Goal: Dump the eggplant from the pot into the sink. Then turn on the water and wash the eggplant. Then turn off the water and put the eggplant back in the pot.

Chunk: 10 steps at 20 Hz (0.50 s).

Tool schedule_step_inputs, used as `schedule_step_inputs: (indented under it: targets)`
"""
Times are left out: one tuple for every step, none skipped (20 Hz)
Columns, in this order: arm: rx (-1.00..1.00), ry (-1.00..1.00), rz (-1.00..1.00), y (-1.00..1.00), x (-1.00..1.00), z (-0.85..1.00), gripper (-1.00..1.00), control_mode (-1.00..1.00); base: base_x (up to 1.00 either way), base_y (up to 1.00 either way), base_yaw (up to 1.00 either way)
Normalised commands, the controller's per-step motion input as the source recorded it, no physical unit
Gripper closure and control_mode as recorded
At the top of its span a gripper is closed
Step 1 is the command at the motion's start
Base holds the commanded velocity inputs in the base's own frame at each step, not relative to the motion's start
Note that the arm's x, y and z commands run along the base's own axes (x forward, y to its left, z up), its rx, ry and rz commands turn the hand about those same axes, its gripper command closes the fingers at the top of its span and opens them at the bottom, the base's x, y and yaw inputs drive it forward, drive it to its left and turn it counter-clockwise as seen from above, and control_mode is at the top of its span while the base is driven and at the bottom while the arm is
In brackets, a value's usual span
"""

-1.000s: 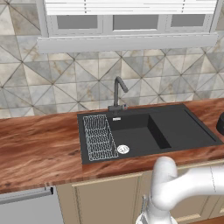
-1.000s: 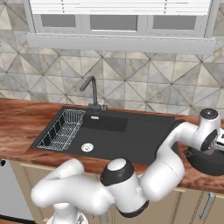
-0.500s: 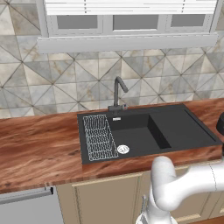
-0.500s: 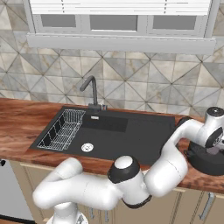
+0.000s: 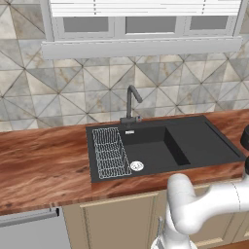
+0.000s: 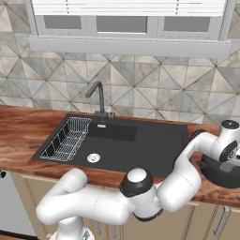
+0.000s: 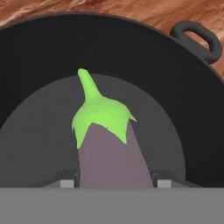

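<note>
While the eggplant point(image 7: 111, 148) lies in the pot point(image 7: 39, 61) on the surface right of the sink point(image 6: 140, 145), my pincer point(image 7: 113, 183) straddles its purple body, half spread, and I judge it light, smooth, slippery, best pinched mid-body.

**Arm sinks lower over the pot**

Over the last second the arm's white wrist has crept further right and down in the right base view — it now sits right at the rim of the pot point(image 6: 220, 172) on the table. In the left base view, the upper arm has swung lower and further right, its far end slipping past the frame edge.
</note>
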Motion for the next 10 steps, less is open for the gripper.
schedule_step_inputs:
  targets:
    - [0.01,0.02,0.0,0.0,-0.03,-0.22,1.0,-1.0,0.0,0.0,0.0]
    - [0.0,0.02,0.0,0.0,-0.05,-0.16,-1.0,-1.0,0.0,0.0,0.0]
    - [0.01,0.03,0.0,0.0,0.0,-0.13,-1.0,-1.0,0.0,0.0,0.0]
    - [0.01,0.01,0.0,0.0,0.0,-0.13,-1.0,-1.0,0.0,0.0,0.0]
    - [0.01,0.01,0.0,0.0,0.0,-0.05,-1.0,-1.0,0.0,0.0,0.0]
    - [0.01,0.0,0.0,0.0,0.0,0.0,-1.0,-1.0,0.0,0.0,0.0]
    - [0.01,0.0,0.0,0.0,0.0,0.0,-1.0,-1.0,0.0,0.0,0.0]
    - [0.01,0.0,0.0,0.0,-0.03,0.0,-1.0,-1.0,0.0,0.0,0.0]
    - [0.01,0.0,0.0,0.0,-0.09,0.0,-1.0,-1.0,0.0,0.0,0.0]
    - [0.02,0.0,0.0,0.0,-0.13,0.01,-1.0,-1.0,0.0,0.0,0.0]
